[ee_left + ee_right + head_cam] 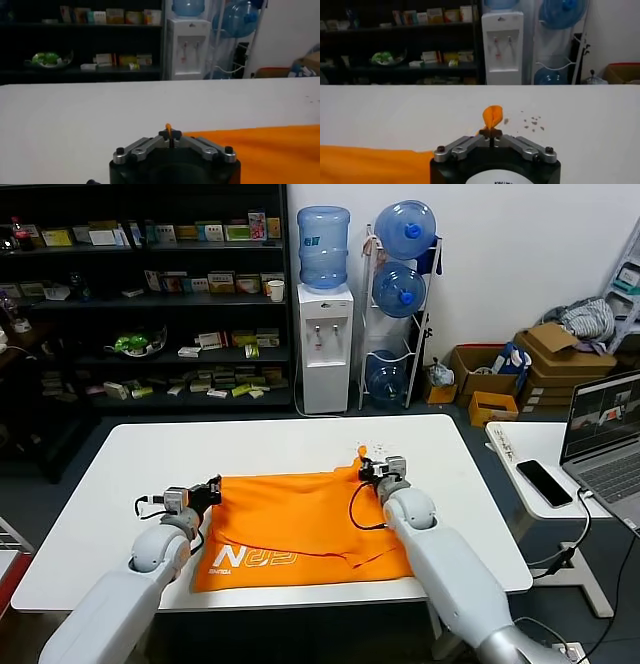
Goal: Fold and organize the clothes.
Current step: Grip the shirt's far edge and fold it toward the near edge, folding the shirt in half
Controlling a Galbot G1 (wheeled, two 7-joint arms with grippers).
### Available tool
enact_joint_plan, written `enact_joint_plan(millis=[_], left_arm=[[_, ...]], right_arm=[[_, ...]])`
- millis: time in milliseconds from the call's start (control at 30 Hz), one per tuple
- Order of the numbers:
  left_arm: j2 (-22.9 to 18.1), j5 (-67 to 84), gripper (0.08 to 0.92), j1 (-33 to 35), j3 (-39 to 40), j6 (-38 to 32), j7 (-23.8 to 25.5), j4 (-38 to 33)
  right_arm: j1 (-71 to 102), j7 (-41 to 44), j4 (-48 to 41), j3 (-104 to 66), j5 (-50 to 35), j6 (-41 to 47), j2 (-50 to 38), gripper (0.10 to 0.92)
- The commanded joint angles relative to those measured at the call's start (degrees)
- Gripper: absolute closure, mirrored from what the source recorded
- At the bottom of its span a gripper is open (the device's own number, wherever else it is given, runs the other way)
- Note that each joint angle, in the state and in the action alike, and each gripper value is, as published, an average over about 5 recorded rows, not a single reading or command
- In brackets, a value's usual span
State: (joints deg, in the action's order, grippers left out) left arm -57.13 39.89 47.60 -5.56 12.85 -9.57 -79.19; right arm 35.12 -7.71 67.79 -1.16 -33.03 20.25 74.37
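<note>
Both end effectors [170,136] [491,131] pinching T-shirt [300,524] corners, wrist views only.

An office or lab back room: dark shelves [150,304] stocked with small boxes, a water dispenser [325,344] beside spare bottles [400,289], stacked cardboard boxes [560,369], and a laptop [605,439] beside the white desk [120,484].

T-shirt [300,529] flat on table [120,484] toward its front edge, left gripper [213,491] at shirt's rear left corner, right gripper [367,471] at rear right corner, phone [544,482] on side table to the right
</note>
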Motion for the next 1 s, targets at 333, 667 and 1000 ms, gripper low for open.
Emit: enact_joint_plan(millis=[333,667,1000], left_arm=[[3.3,-7.8,0.901,24.9,-8.5,-1.4,-2.4,-25.9],[2.7,-9.9,0.901,32.5,-10.7,-0.1,-2.6,-30.3],[0.8,-11.0,0.690,35.4,-13.9,0.7,-1.0,-30.5]], right_arm=[[30.6,-9.0,44.1,-4.4,-6.8,6.8,-20.3,0.901],[42.2,-10.6,52.3,-10.3,-6.2,9.2,-23.4,0.890],[43.4,-9.3,52.7,-14.7,-6.5,7.5,-22.4,0.632]])
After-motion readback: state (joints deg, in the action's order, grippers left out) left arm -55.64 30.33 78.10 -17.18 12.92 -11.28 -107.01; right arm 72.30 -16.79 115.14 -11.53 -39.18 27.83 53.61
